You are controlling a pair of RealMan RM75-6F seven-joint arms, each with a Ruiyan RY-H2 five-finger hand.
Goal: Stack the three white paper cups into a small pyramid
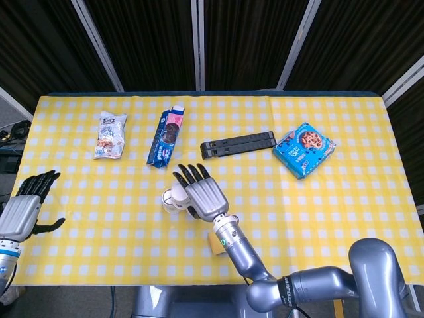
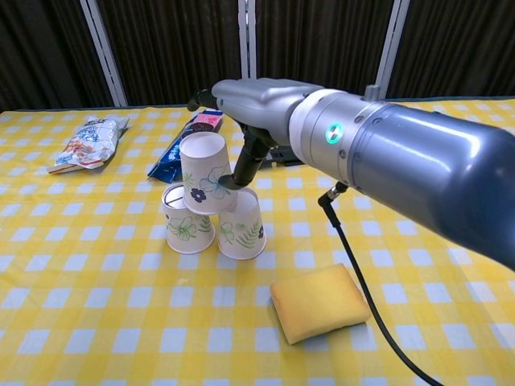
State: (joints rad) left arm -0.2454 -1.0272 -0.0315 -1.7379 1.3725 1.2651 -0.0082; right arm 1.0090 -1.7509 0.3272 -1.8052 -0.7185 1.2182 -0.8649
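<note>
Two white paper cups with green leaf prints stand upside down side by side on the yellow checked cloth, the left cup (image 2: pixel 184 219) touching the right cup (image 2: pixel 241 223). A third cup (image 2: pixel 205 173) with a dark flower print sits upside down and slightly tilted on top of them, over the gap. My right hand (image 2: pixel 245 121) reaches over from the right and is open around this top cup, thumb against its right side. From above, my right hand (image 1: pixel 202 194) hides most of the cups (image 1: pixel 172 199). My left hand (image 1: pixel 23 211) hovers open at the table's left edge, holding nothing.
A yellow sponge (image 2: pixel 319 303) lies in front of the cups, to their right. Behind them lie a blue cookie pack (image 1: pixel 165 137), a snack bag (image 1: pixel 110 134), a black bar (image 1: pixel 238 144) and a blue cookie box (image 1: pixel 304 150).
</note>
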